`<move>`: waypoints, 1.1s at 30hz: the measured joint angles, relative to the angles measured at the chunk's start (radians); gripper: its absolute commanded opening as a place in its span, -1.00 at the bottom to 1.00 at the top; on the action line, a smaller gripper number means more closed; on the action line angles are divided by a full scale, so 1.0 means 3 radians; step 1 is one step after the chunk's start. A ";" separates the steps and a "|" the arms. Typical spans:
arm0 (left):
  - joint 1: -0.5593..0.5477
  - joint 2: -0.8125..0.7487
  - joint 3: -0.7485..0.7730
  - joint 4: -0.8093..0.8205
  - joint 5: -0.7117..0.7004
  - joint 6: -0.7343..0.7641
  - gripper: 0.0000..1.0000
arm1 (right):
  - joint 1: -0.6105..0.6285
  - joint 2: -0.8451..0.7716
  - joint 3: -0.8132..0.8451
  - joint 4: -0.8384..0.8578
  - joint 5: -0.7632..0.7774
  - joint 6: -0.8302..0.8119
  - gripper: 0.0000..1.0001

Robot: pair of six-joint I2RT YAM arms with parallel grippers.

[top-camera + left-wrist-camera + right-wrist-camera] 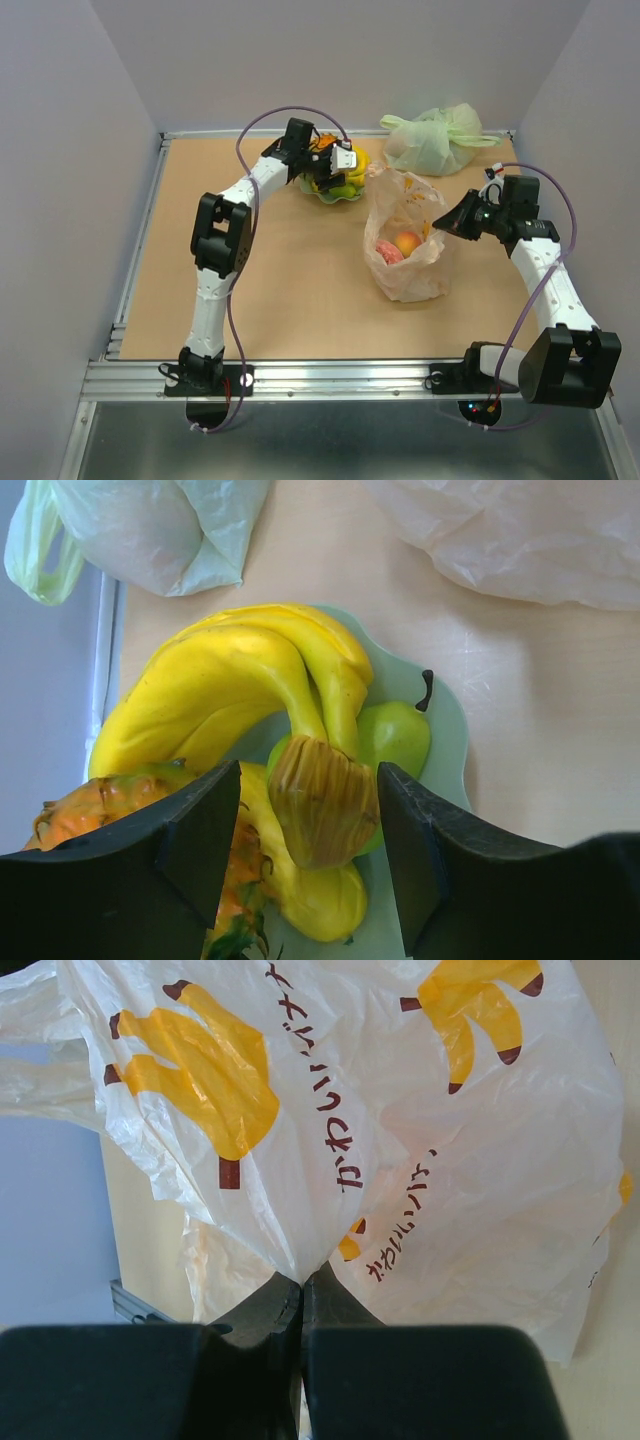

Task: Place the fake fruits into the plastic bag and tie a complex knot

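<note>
The left pincer (pixel 310 810), spread, straddles the bananas (pixel 230 680) by their stem in the green bowl (pixel 450 730), while the right pincer (pixel 302 1290), pressed together, pinches the plastic bag (pixel 400 1160) on the desk (pixel 300 290), whose thin film may slip free and collapse shut.

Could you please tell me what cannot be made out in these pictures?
- Top view: the left hand covers most of the bowl.
- Right wrist view: the printed bag hides its own contents.
- Left wrist view: a finger and the bottom edge cut off the spiky orange fruit.
</note>
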 measured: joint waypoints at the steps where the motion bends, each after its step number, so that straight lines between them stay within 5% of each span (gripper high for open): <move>1: -0.0003 0.0008 0.0004 -0.0014 0.0000 0.0005 0.25 | 0.0000 0.0000 0.0000 0.0000 0.0001 0.0000 -0.99; 25: -0.0043 0.0070 0.0139 -0.0159 0.0175 0.0076 -0.97 | 0.0000 0.0000 0.0000 -0.0003 0.0025 -0.0032 -0.99; 33: -0.0055 0.0069 0.0167 -0.0094 0.0261 -0.0008 -1.00 | 0.0000 0.0000 0.0000 -0.0003 0.0024 -0.0037 -0.99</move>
